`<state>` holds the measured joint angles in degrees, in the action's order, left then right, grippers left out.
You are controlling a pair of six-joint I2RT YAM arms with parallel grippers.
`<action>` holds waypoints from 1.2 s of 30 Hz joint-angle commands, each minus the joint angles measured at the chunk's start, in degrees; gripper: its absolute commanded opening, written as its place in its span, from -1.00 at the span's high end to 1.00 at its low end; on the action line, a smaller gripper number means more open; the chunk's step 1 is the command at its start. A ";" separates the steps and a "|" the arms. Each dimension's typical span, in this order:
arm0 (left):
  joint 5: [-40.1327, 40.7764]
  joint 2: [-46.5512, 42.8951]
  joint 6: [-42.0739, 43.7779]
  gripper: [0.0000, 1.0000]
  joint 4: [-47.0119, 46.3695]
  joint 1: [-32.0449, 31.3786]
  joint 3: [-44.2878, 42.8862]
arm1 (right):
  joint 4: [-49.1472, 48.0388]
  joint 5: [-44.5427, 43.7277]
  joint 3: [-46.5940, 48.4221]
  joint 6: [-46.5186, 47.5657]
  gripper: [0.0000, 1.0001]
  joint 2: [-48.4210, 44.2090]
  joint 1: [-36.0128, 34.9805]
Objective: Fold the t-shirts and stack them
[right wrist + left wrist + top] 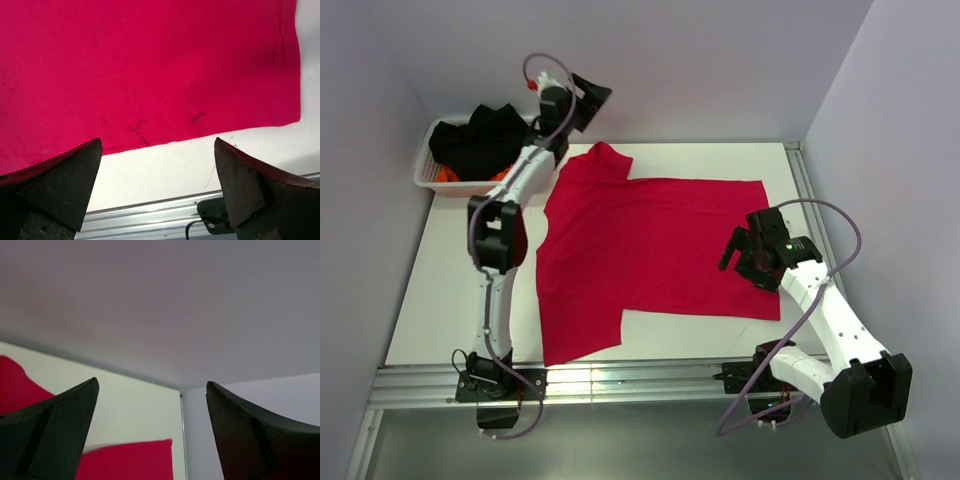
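Both spread wide & empty: left gripper [152, 385], right gripper [157, 142]. Risk: if a nip on crimson t-shirt [650, 245] hem is shallow, cloth could slip mid-fold.

A white mesh basket [423, 168] sat at the far left corner of the white table [432, 300]; a metal rail [640, 382] ran along the near edge.

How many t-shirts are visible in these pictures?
1 for sure: the crimson red cloth t-shirt, spread flat on the white table. The white plastic mesh basket at the far left corner holds crumpled black cloth and something orange, perhaps more shirts.
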<state>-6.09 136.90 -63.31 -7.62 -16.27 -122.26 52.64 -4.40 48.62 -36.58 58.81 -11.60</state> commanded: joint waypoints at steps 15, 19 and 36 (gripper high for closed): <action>-3.64 -0.60 16.20 0.43 28.43 3.53 -0.23 | -7.65 3.88 1.57 1.06 -0.93 0.53 0.17; -5.60 4.33 13.92 0.71 26.52 3.53 -6.76 | -4.66 1.16 0.60 2.73 -0.93 -2.90 0.26; 0.19 18.31 5.83 0.81 25.37 1.07 -14.50 | 1.84 -1.75 2.79 2.21 -0.93 -8.27 0.35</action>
<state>-8.12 152.51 -55.66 17.08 -14.92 -133.32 52.80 -4.19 49.15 -34.59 51.11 -11.57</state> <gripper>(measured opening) 0.098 0.967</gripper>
